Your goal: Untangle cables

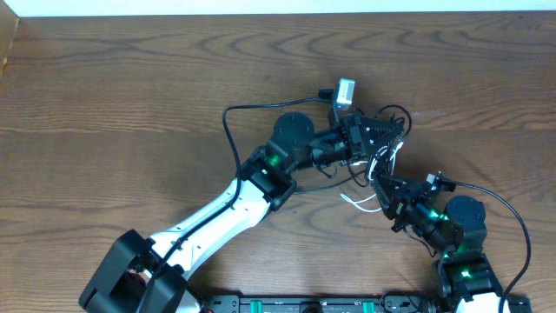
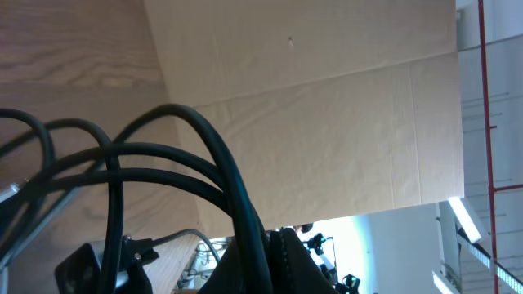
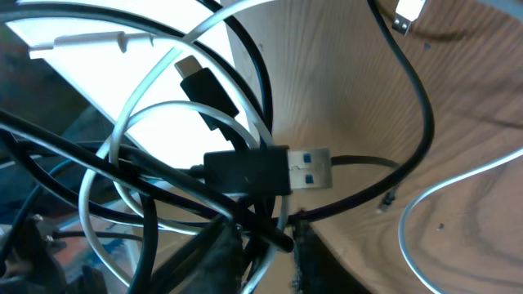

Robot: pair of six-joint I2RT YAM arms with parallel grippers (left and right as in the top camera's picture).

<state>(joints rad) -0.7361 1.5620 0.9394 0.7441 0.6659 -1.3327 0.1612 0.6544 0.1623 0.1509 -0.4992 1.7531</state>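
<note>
The cables (image 1: 385,149) form a tangle of black and white cords right of centre on the table, lifted between both arms. My left gripper (image 1: 375,132) reaches in from the left. In its wrist view it (image 2: 274,263) is shut on a thick bunch of black cords (image 2: 208,155) that arch up from its jaws. My right gripper (image 1: 383,184) comes in from below. Its jaws (image 3: 274,245) are closed in on black and white cords. Just above them sits a black USB plug (image 3: 270,170), and a white cord (image 3: 139,114) loops around it.
A grey-white plug (image 1: 345,90) is up off the wooden table (image 1: 130,96) just above the tangle. One black cord (image 1: 233,130) loops out left past the left arm. A white loop (image 1: 360,203) trails on the wood below. A thick black arm cord (image 1: 517,222) curves at right.
</note>
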